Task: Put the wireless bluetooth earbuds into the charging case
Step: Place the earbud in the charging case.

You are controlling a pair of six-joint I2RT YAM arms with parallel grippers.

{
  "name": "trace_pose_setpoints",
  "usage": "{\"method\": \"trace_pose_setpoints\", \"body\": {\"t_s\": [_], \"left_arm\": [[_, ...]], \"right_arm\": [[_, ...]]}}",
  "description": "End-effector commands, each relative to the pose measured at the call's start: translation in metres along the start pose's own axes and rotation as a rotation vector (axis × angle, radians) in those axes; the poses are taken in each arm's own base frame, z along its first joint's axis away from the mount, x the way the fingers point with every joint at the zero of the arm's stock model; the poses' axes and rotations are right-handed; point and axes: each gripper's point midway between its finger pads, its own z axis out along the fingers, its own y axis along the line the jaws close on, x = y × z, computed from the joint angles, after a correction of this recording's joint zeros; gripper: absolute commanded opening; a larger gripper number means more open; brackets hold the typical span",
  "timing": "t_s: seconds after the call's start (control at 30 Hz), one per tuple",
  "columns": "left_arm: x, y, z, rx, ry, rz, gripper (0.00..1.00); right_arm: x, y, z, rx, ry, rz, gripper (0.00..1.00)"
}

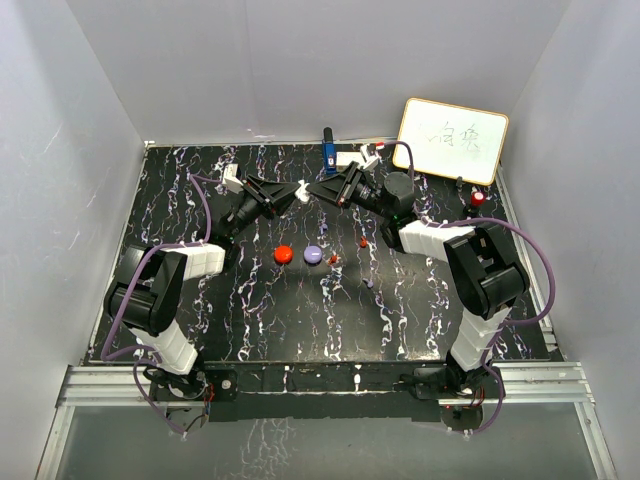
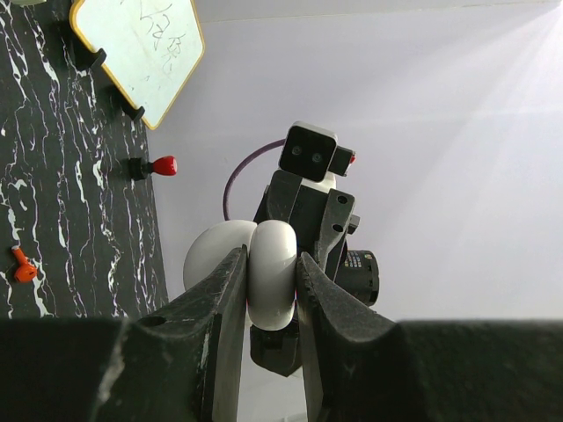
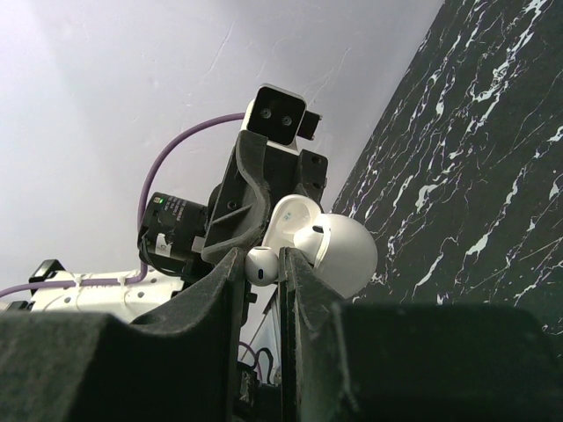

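Wrist views showed what the overhead one blurred: the left gripper clamped on one white charging case, edge-on, long axis along the fingers, lid swung back. The right gripper pinched one white earbud, bulb toward the case's mouth, stem hidden. Both hung above the table, over one red puck and one purple puck.

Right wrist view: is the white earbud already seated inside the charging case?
No, the earbud is pinched between the right gripper's jaws, outside the open charging case.
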Motion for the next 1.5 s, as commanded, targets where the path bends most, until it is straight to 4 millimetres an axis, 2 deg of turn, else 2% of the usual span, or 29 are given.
{"method": "trace_pose_setpoints", "body": {"t_s": [0.0,1.47], "left_arm": [[0.0027,-0.0339,0.0011,0.106,0.012,0.041,0.00],[0.0012,-0.0300,0.0004,0.092,0.001,0.037,0.00]], "right_arm": [[-0.0052,0.0126,-0.0049,-0.011,-0.025,-0.039,0.00],[-0.0050,0.0139,-0.0064,-0.013,-0.032,-0.046,0.03]]}}
